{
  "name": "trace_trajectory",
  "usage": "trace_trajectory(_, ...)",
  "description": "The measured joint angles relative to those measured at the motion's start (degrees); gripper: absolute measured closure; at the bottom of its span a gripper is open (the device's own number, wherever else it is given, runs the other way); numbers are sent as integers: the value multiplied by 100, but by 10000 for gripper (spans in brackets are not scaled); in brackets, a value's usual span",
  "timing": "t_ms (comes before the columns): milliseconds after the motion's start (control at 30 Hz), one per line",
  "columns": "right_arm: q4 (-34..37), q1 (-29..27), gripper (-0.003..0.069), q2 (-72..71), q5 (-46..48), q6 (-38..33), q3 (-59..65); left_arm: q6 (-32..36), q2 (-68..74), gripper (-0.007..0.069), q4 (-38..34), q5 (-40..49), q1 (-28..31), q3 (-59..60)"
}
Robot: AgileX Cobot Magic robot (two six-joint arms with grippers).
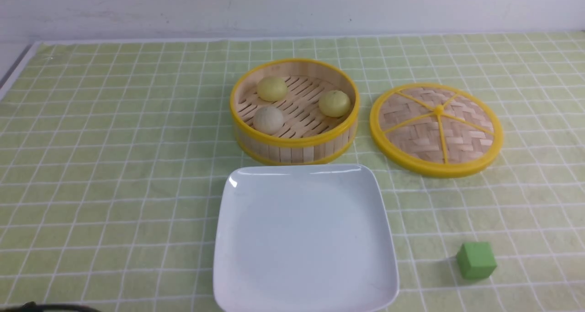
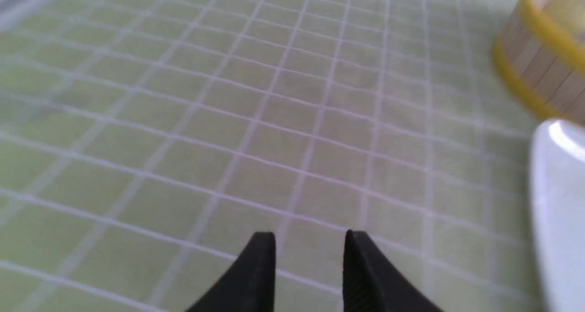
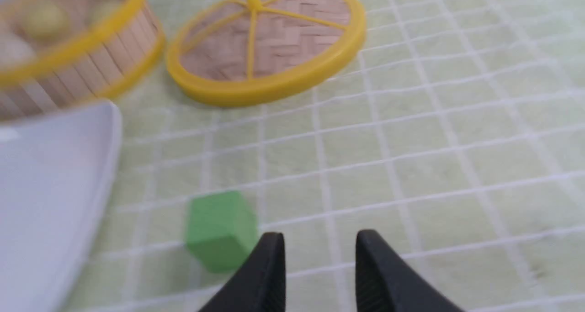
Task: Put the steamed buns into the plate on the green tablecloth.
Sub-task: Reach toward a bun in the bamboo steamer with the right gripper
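Note:
Three steamed buns lie inside the bamboo steamer basket: a pale yellow one at the back left, a pale yellow one at the right, an off-white one at the front left. The white square plate lies empty on the green tablecloth just in front of the basket. My left gripper is open and empty above bare cloth, left of the plate's edge. My right gripper is open and empty above the cloth. Neither gripper shows in the front view.
The woven yellow-rimmed lid lies flat right of the basket, also in the right wrist view. A green cube sits right of the plate, close beside my right gripper's fingers. The basket's wall shows in the left wrist view.

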Motion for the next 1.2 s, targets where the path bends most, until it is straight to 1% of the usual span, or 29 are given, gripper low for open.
trace_trajectory(67,798,0,419,0,-109,531,0,-895,0,382,-738,-19,0,11)
trace_trajectory(100,870,0,419,0,-118,531,0,-895,0,382,-807,-25,0,11)
trace_trajectory(133,1414,0,419,0,-146,886,0,-1580,0,382,-1287,-57,0,29)
trace_trajectory(200,1787,0,419,0,-225,1025,0,-1983,0,382,-1536,-79,0,35)
trace_trajectory(233,1787,0,419,0,-239,1035,0,-2014,0,382,-1565,-85,0,38)
trace_trajectory(267,1945,0,419,0,-346,1059,0,-2167,0,382,-1611,-114,0,38)
trace_trajectory(333,2072,0,419,0,-458,1079,0,-2257,0,382,-1652,-228,0,38)
trace_trajectory(400,2218,0,420,0,-585,1079,0,-2261,0,389,-1656,-409,0,38)
trace_trajectory(467,2275,0,432,0,-711,1079,-31,-2145,0,413,-1656,-473,0,4)
trace_trajectory(533,2202,0,482,0,-834,992,-332,-1787,0,466,-1621,-302,0,-306)
trace_trajectory(567,2067,0,519,21,-887,832,-581,-1529,0,502,-1539,-188,0,-577)
trace_trajectory(600,2027,0,536,44,-900,744,-639,-1417,7,519,-1518,-141,0,-699)
trace_trajectory(633,1625,0,599,274,-827,388,-1151,-963,175,573,-1327,101,0,-1238)
trace_trajectory(667,1301,0,638,528,-664,137,-1499,-700,408,603,-1166,331,0,-1577)
trace_trajectory(700,1159,0,650,587,-621,55,-1569,-653,463,606,-1166,389,0,-1643)
trace_trajectory(733,873,0,662,860,-313,-67,-1916,-471,724,616,-1033,640,0,-1894)
trace_trajectory(767,238,0,664,1637,418,-149,-2444,-80,1532,622,-855,1437,0,-2435)
trace_trajectory(800,-82,0,661,2144,994,-116,-2745,34,1897,622,-819,1700,0,-2573)
trace_trajectory(833,-354,0,659,2685,1619,-25,-3018,230,2363,622,-779,2131,0,-2777)
trace_trajectory(867,-512,0,658,3125,2106,39,-3214,482,2829,622,-754,2629,0,-2991)
trace_trajectory(900,-612,0,657,3661,2642,73,-3430,663,3193,622,-754,2928,0,-3118)
trace_trajectory(933,-611,13,657,4162,3034,13,-3625,908,3628,622,-774,3235,0,-3264)
trace_trajectory(967,-596,19,657,4257,3092,-17,-3661,957,3711,622,-771,3285,0,-3290)
trace_trajectory(1000,-264,157,654,5025,3282,-428,-3946,1353,4323,622,-878,3541,0,-3511)
trace_trajectory(1100,701,554,639,5860,2946,-1405,-4308,2001,5103,622,-1193,3528,0,-3734)
trace_trajectory(1133,1238,817,620,6269,2704,-1999,-4550,2264,5361,622,-1343,3474,0,-3812)
trace_trajectory(1200,1676,1269,574,7080,2380,-2594,-5164,2624,5688,622,-1646,3321,0,-3878)
